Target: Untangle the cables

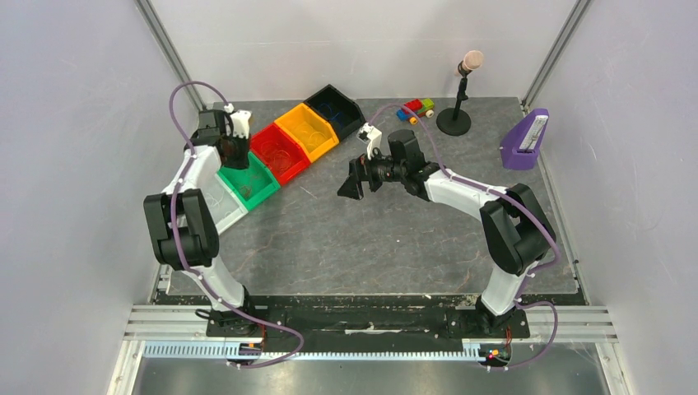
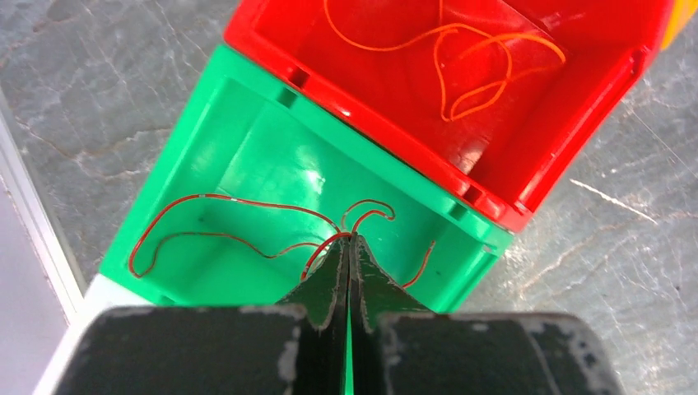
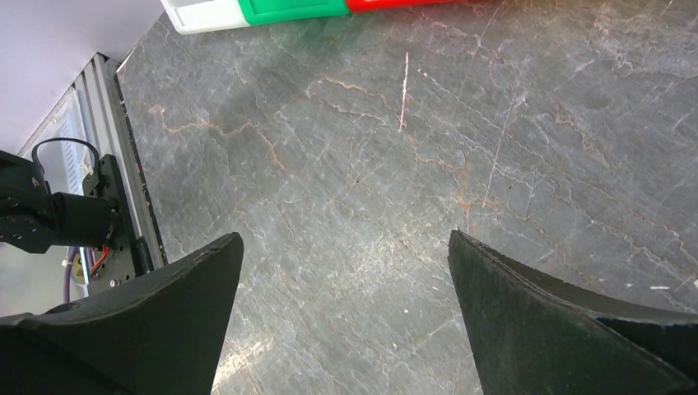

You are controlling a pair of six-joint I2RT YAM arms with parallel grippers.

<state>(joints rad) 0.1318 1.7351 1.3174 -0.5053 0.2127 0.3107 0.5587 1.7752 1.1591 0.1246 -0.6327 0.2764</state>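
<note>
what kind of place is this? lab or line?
Likely a lab test cell, not a production line: plain white enclosure walls, a row of coloured bins on a stone-look table, a microphone stand.

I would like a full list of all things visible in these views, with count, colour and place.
plastic bins: five, diagonal row, far left: white bin, green bin, red bin, orange bin, black bin
thin red wire: one, red, in green bin
thin orange wire: one, orange, in red bin
toy block train: one, multicoloured, far centre
microphone on black stand: one, pinkish, far side
purple plastic holder: one, purple, far right
grey marbled table: one, grey, under everything
left end effector: one, black, shut on red wire
right end effector: one, black, open above table
</note>
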